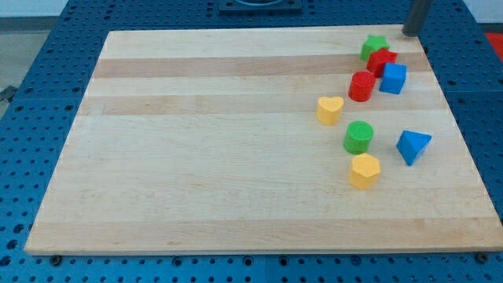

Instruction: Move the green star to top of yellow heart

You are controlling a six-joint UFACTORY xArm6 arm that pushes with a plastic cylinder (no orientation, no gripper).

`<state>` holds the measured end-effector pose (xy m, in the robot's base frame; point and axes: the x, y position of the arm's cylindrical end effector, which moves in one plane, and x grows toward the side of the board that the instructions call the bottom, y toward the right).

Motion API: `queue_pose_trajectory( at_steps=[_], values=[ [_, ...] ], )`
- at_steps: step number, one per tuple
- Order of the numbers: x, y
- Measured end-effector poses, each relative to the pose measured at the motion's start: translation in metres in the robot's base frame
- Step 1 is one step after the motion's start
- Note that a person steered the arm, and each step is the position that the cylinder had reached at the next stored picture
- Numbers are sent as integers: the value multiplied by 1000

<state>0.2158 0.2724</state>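
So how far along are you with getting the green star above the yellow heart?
Nothing looks done yet: the green star sits at the board's top right, touching a red block, far from the yellow heart. My tip is just right of the star, not touching. Left: push it leftward until it sits above the heart.

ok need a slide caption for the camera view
My tip at the board's top right, right of the green star; yellow heart below-left.

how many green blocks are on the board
2. The green star sits near the view's top right, touching the red block below it. The green cylinder lies lower, between the yellow heart and the yellow hexagon. None looks hidden.
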Motion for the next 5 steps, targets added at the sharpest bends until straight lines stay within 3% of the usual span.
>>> queue_pose_trajectory(
  at_steps=[2, 3, 5],
  values=[
    [2, 37],
    [4, 29],
    [26, -57]
  ],
)
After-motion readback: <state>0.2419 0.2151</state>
